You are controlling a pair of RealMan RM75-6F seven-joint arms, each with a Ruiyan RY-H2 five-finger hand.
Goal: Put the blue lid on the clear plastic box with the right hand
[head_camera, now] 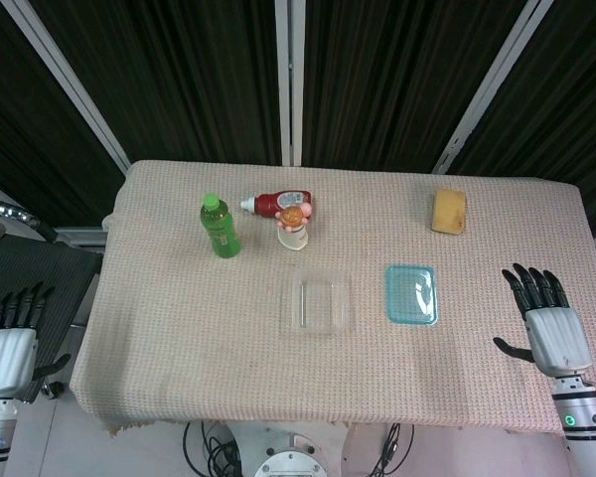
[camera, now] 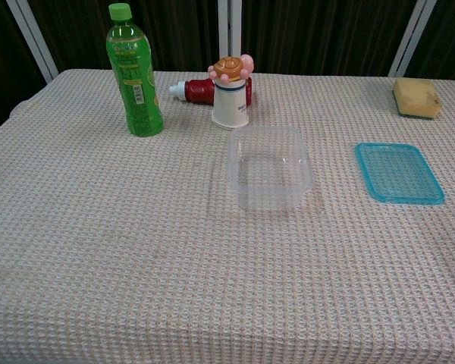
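The blue lid (head_camera: 411,294) (camera: 398,172) lies flat on the cloth, to the right of the clear plastic box (head_camera: 319,301) (camera: 269,167), which stands uncovered near the table's middle. A gap of bare cloth separates the two. My right hand (head_camera: 543,319) hovers at the table's right edge, fingers spread and holding nothing, well right of the lid. My left hand (head_camera: 10,338) hangs off the table's left side, fingers apart and holding nothing. Neither hand shows in the chest view.
A green bottle (head_camera: 220,226) (camera: 135,70) stands at the back left. Beside it lie a red bottle (head_camera: 280,203) (camera: 194,90) and a white cup with a toy on top (head_camera: 294,227) (camera: 230,97). A yellow sponge (head_camera: 449,211) (camera: 417,98) sits at the back right.
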